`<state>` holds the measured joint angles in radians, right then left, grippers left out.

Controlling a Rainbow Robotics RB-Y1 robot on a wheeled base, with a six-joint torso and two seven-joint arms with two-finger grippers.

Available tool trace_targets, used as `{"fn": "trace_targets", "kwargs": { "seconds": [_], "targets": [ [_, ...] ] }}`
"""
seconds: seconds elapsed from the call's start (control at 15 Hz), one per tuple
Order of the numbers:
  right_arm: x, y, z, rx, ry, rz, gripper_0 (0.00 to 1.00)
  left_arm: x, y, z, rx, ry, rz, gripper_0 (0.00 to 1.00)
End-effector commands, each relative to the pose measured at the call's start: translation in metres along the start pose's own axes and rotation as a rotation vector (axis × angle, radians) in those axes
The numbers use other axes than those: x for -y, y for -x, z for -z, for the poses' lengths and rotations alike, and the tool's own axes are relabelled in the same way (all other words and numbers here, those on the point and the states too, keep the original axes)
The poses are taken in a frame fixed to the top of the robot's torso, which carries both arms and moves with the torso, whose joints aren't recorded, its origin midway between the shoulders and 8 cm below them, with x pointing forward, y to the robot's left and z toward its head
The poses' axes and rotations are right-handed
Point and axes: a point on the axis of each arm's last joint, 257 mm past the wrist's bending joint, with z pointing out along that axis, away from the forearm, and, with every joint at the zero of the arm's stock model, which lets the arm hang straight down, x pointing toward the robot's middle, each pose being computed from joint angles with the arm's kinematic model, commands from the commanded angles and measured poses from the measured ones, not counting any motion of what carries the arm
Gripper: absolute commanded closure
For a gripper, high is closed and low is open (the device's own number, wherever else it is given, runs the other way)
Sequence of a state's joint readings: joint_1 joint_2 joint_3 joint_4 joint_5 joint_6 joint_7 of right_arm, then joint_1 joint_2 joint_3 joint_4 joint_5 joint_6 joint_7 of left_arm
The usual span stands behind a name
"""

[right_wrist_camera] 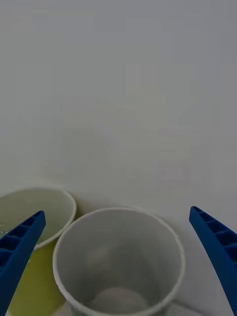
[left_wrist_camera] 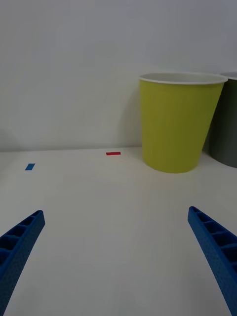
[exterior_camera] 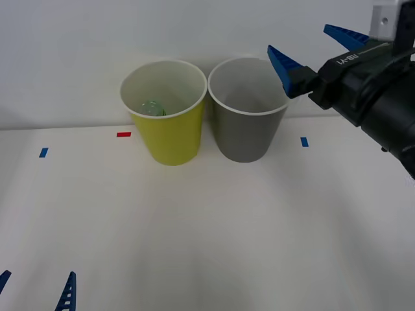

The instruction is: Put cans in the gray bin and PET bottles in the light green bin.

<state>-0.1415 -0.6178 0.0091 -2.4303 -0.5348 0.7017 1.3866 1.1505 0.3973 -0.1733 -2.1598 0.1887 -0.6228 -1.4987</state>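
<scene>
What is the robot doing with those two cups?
It is sorting rubbish into two bins on a white table. The right gripper is up above the gray bin with its fingers open and nothing in them. A green-labelled PET bottle already lies inside the light green bin next to it. The gray bin looks empty. The left gripper waits low over the near edge of the table, open too.
</scene>
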Motion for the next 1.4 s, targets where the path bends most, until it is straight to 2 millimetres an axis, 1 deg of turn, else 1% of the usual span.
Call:
{"fn": "trace_targets", "kwargs": {
  "seconds": [0.07,0.2,0.4,0.47,0.6,0.67,0.73,0.8,0.93,1.0,1.13,1.2,1.4],
  "targets": [
    [0.021,-0.017,0.035,-0.084,-0.111,0.027,0.0,0.0,0.0,0.0,0.0,0.0,0.0,0.0],
    [0.027,-0.028,0.051,-0.124,-0.157,-0.004,0.0,0.0,0.0,0.0,0.0,0.0,0.0,0.0],
    [0.035,-0.056,0.072,-0.138,-0.191,-0.068,0.0,0.0,0.0,0.0,0.0,0.0,0.0,0.0],
    [0.036,-0.071,0.083,-0.151,-0.209,-0.1,0.0,0.0,0.0,0.0,0.0,0.0,0.0,0.0],
    [0.038,-0.094,0.098,-0.184,-0.25,-0.159,0.0,0.0,0.0,0.0,0.0,0.0,0.0,0.0],
    [0.039,-0.11,0.107,-0.214,-0.28,-0.179,0.0,0.0,0.0,0.0,0.0,0.0,0.0,0.0],
    [0.04,-0.12,0.113,-0.236,-0.297,-0.176,0.0,0.0,0.0,0.0,0.0,0.0,0.0,0.0],
    [0.039,-0.127,0.116,-0.253,-0.302,-0.169,0.0,0.0,0.0,0.0,0.0,0.0,0.0,0.0],
    [0.035,-0.132,0.118,-0.277,-0.284,-0.144,0.0,0.0,0.0,0.0,0.0,0.0,0.0,0.0],
    [0.033,-0.132,0.119,-0.264,-0.285,-0.134,0.0,0.0,0.0,0.0,0.0,0.0,0.0,0.0],
    [0.02,-0.121,0.122,-0.178,-0.264,-0.122,0.0,0.0,0.0,0.0,0.0,0.0,0.0,0.0],
    [0.019,-0.128,0.124,-0.163,-0.265,-0.118,0.0,0.0,0.0,0.0,0.0,0.0,0.0,0.0],
    [0.025,-0.158,0.141,-0.109,-0.293,-0.077,0.0,0.0,0.0,0.0,0.0,0.0,0.0,0.0]
  ]
}}
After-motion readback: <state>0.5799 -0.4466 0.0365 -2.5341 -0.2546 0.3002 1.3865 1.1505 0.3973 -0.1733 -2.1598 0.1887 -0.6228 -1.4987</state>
